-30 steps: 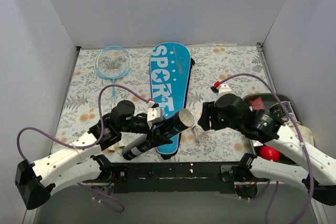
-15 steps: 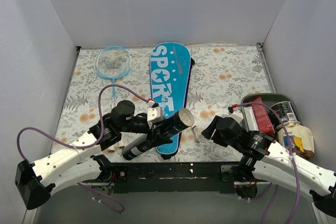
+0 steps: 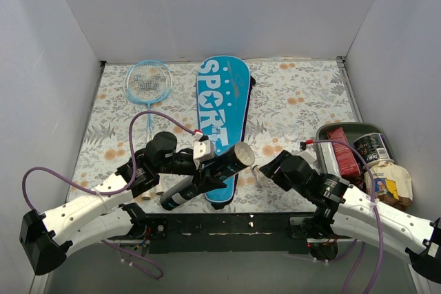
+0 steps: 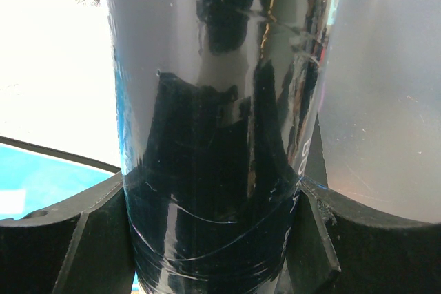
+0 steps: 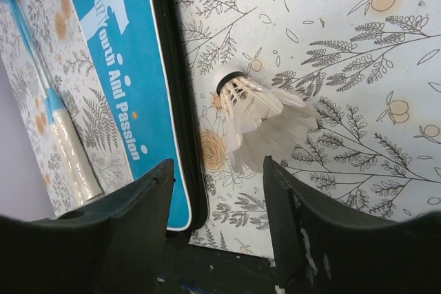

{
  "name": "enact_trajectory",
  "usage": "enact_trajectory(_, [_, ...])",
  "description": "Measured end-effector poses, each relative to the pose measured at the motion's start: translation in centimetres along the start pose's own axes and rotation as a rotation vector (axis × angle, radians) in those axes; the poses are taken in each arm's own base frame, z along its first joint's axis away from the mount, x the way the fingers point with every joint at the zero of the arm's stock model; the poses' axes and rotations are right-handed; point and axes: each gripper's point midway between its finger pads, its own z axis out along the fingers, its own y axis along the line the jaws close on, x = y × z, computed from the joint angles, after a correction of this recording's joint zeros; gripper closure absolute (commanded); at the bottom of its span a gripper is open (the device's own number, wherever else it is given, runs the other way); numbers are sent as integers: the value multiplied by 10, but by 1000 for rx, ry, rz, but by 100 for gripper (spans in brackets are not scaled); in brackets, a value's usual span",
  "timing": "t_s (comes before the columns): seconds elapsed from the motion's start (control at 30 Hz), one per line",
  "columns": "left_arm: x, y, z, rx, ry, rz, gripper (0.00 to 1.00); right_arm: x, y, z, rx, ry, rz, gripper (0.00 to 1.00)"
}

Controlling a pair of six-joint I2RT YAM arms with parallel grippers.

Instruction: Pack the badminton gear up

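My left gripper (image 3: 210, 166) is shut on the black tube (image 3: 234, 156) and holds it tilted above the near end of the blue "SPORT" cover (image 3: 222, 98), open end to the right. In the left wrist view the tube (image 4: 213, 101) fills the gap between the fingers (image 4: 62, 246). My right gripper (image 3: 267, 168) is open and empty, just right of a white shuttlecock (image 3: 258, 177) lying on the cloth. In the right wrist view the shuttlecock (image 5: 258, 118) lies just ahead of the open gripper (image 5: 217, 166), beside the cover's edge (image 5: 117, 67). Two light-blue rackets lie at the far left.
A dark tray (image 3: 329, 131) with food packets and cans stands at the right, next to a paper packet (image 3: 389, 180). A white racket handle (image 5: 72, 156) lies beyond the cover in the right wrist view. Small white pieces (image 3: 154, 191) lie by the left arm.
My right arm has pulled back from the tube's mouth and dropped low towards the near edge, by the shuttlecock. The red ball no longer shows. The left arm and tube have not moved.
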Motion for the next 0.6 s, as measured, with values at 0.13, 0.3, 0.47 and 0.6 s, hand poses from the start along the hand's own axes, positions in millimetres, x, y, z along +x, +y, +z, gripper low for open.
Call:
enact_trajectory(0.13, [0,0,0,0,0,0,79,1,3,7,7,-8,12,42])
enact_trajectory(0.3, [0,0,0,0,0,0,79,1,7,12,2,-14,19,48])
enact_trajectory(0.47, [0,0,0,0,0,0,79,1,10,16,-2,-19,25,50])
enact_trajectory(0.6, [0,0,0,0,0,0,78,2,9,21,-2,-21,33,50])
